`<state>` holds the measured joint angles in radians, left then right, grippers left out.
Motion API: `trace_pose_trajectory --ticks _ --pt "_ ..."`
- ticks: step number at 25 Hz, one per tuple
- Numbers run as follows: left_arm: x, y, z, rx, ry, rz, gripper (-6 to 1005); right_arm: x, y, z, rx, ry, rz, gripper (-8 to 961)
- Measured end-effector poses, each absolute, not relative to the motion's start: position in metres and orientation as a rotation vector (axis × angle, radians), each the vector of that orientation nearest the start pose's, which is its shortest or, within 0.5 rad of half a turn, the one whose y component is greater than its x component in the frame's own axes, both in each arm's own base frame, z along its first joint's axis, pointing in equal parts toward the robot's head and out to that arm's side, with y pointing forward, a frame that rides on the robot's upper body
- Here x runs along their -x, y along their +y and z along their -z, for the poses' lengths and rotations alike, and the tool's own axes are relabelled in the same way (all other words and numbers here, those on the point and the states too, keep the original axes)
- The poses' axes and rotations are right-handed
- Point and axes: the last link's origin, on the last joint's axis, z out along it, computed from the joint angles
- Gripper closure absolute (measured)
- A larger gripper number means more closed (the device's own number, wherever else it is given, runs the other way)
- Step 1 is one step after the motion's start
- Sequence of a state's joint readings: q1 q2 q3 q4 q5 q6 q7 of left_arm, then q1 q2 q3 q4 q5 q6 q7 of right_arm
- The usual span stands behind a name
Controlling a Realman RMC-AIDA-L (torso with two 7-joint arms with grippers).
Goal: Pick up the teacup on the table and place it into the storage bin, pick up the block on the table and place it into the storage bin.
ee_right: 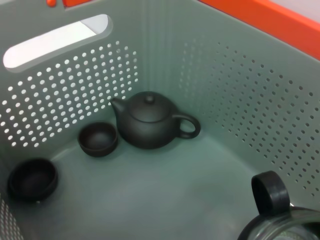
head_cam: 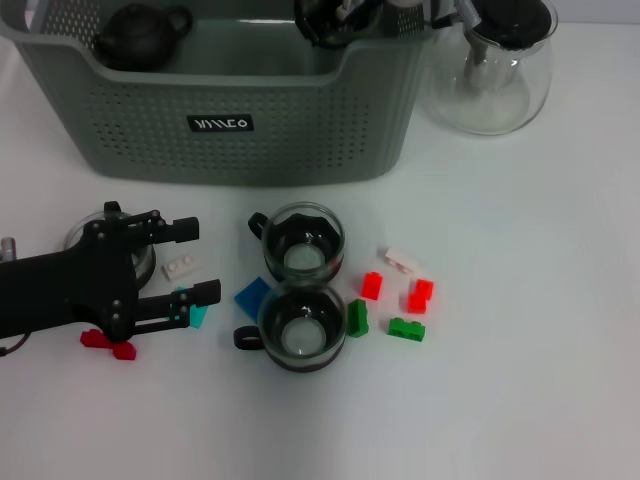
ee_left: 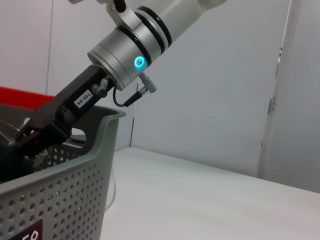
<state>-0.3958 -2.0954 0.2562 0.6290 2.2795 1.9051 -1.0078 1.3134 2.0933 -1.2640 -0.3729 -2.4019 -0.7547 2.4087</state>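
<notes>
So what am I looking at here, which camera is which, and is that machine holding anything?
It is a two-armed robot. The wide picture comes from its head, looking down at a white table; the others come from cameras on its wrists. The left gripper, open, sits at the table's left with a white block between its fingers, nothing held. The right gripper reaches into the storage bin, where its camera shows a dark teapot. Three glass teacups and small coloured blocks lie on the table.

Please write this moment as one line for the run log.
left gripper: open, low over table near white block | right gripper: inside storage bin, glass teacup in its grip | three teacups remain on table
</notes>
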Motion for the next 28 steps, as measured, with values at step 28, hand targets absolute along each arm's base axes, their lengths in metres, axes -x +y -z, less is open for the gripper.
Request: trace_pose_trajectory --ticks 28 --pt "0.306 0.247 -0.018 2.690 -0.427 0.876 266 -0.124 0.395 -0.044 2.431 0.345 -1.129 576"
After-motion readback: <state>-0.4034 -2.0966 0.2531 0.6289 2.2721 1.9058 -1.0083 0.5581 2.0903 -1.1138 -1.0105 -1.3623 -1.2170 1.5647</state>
